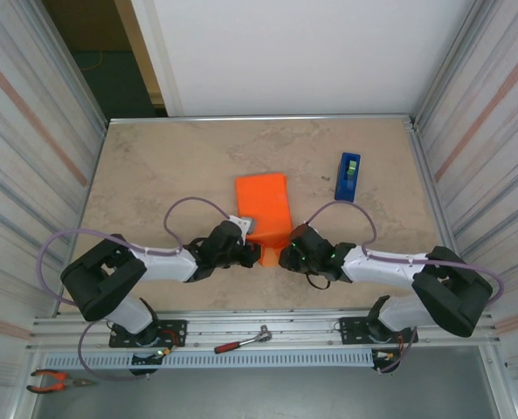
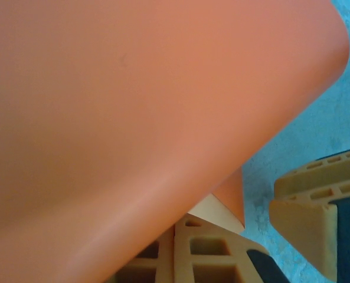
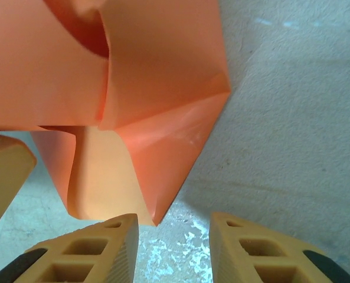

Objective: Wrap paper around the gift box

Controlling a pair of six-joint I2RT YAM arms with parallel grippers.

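The orange paper [image 1: 264,208] lies folded into a long package in the middle of the table, and the gift box is hidden inside it. In the left wrist view the paper [image 2: 133,106] curves over my left gripper [image 2: 177,229], whose fingers [image 2: 222,253] meet on a flap at the package's near end. Seen from above, the left gripper [image 1: 252,255] sits at the near left corner. My right gripper [image 1: 286,255] stands open at the near right corner. A pointed paper flap [image 3: 163,159] ends just ahead of its spread fingers [image 3: 92,250], with the right gripper [image 3: 173,250] touching nothing.
A blue tape dispenser [image 1: 348,176] stands to the back right of the package. A ratchet tool [image 1: 241,340] lies on the front rail beyond the table edge, and red pliers lie in front of the rail at the near left. Metal walls close in both sides.
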